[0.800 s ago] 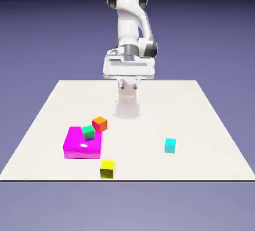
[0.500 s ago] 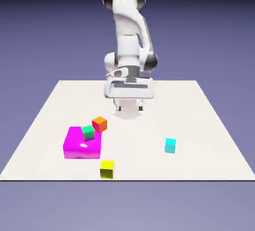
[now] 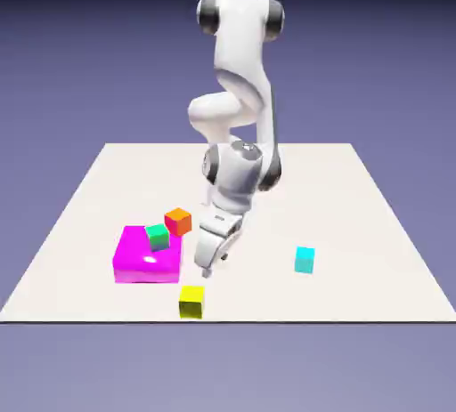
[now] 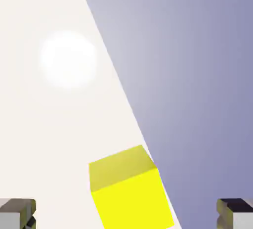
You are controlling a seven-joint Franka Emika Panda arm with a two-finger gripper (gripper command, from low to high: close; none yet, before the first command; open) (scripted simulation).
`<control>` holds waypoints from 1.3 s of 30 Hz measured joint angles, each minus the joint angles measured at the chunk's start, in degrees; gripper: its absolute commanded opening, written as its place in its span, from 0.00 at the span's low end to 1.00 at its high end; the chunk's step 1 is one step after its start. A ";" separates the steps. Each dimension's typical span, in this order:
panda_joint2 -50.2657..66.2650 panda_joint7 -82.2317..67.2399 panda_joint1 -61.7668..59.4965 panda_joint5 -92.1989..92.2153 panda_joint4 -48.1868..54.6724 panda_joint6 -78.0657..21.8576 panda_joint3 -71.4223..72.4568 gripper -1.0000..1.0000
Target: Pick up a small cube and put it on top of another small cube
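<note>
Gripper (image 3: pixel 207 270) spread wide above glossy yellow cube (image 3: pixel 191 302), matte green cube (image 3: pixel 158 237) atop flat magenta block (image 3: pixel 147 255)

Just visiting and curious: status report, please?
Fingers open, empty, above the yellow cube. Green cube waits on the magenta block. Nothing in the way.

1. Arm (image 3: pixel 242 90): glossy white shell of rounded, tubular segments, smooth and plain.
2. Joints: dark grey caps on both sides of the top housing; dark grey bands at the lower wrist.
3. Hand (image 3: pixel 212 261): white, blocky body.
4. Fingertips (image 4: pixel 18 213): two small grey blocks with dark shading, square-edged.
</note>
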 measured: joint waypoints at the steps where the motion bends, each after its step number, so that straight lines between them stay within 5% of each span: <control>1: 2.08 -2.24 1.21 -0.74 1.06 -0.93 -1.28 0.50; 9: 14.58 -7.09 -0.89 -0.49 4.66 4.37 -1.00 0.50; 10: 16.20 -7.15 -1.78 -0.15 4.94 5.78 -0.43 0.00; 17: 5.87 -6.25 3.32 -2.17 3.15 -3.40 -3.79 0.00; 32: -22.16 30.10 -20.52 0.01 -1.57 -38.94 2.45 0.00; 37: -17.24 29.84 -21.66 0.08 -6.68 -28.99 1.61 0.00; 38: -16.60 29.81 -21.60 0.08 -7.33 -27.72 1.50 1.00; 39: -16.60 29.90 -21.46 -0.09 -7.33 -27.68 1.49 1.00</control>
